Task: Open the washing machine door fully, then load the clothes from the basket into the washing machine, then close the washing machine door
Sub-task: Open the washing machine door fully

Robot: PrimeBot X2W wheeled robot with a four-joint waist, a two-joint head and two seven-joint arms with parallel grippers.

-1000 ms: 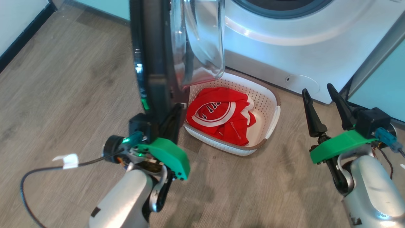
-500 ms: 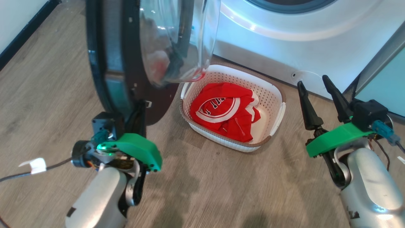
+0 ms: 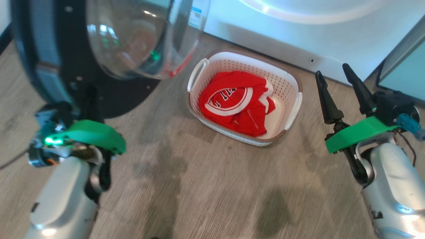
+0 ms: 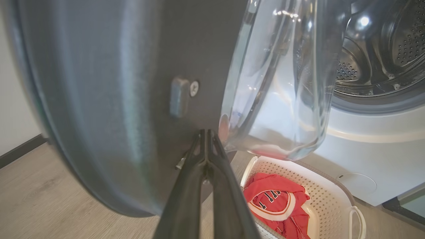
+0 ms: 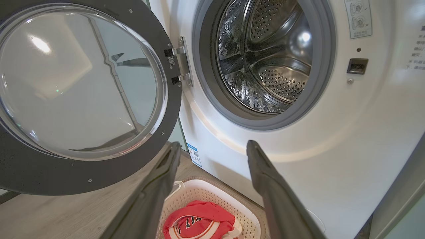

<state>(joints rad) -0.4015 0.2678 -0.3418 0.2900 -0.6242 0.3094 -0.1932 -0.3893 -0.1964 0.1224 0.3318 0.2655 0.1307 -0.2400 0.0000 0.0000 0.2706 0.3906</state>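
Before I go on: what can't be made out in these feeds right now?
- Left gripper: shut at the washing machine door in the left wrist view, contact unclear; in the head view its dark fingertips blend into the door's dark inner face.
- Clothes: bunched in the basket, head view; folds hide the garment count.
- Drum: right wrist view, grey ring hides its lower front.
- Label sticker: right wrist view, print too small.
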